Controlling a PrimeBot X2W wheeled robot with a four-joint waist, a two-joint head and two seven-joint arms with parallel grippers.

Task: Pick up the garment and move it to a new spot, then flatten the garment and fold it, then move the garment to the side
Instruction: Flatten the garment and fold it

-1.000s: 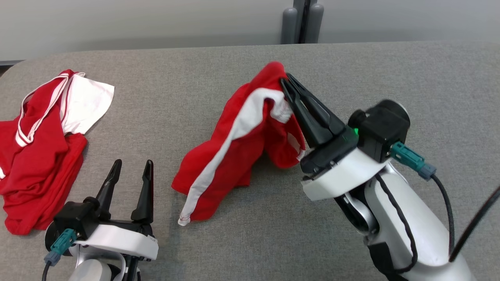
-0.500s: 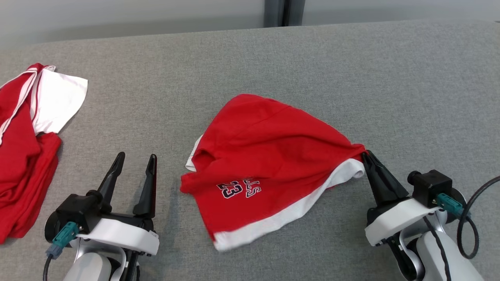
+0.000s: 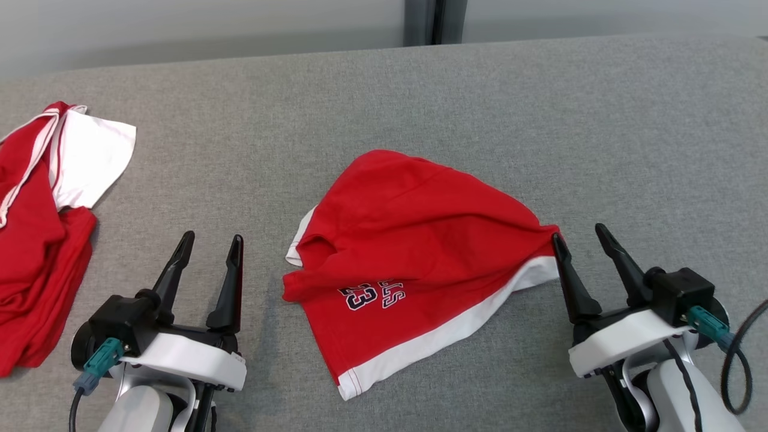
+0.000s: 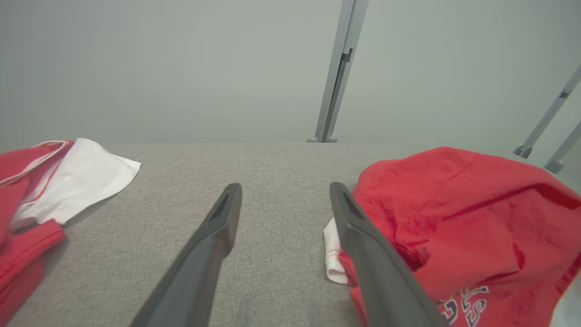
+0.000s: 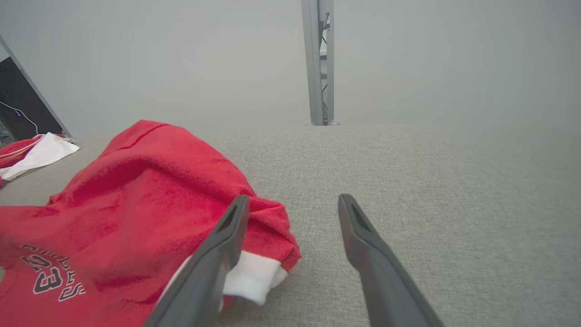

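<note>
A red garment point(image 3: 420, 252) with white trim and the number 23 lies rumpled in the middle of the grey table point(image 3: 630, 138). In the left wrist view the garment point(image 4: 458, 227) is to the right of the fingers. The right wrist view has the garment point(image 5: 136, 213) at the left. My right gripper point(image 3: 579, 235) stands open at the garment's right corner, its left finger beside the cloth, nothing held between the fingers. The right gripper point(image 5: 292, 203) shows the garment's corner and bare table in its gap. My left gripper point(image 3: 210, 243) is open and empty, left of the garment. The left gripper point(image 4: 283, 193) points over bare table.
A second red and white garment point(image 3: 42, 240) lies crumpled at the table's left edge. A grey post point(image 3: 427, 23) stands behind the far edge, against a pale wall. Bare table stretches to the right and behind the garment.
My right gripper carried the garment down from a lifted hold, laid it spread on the table, then opened and let go of its right corner. The left gripper stayed still.
</note>
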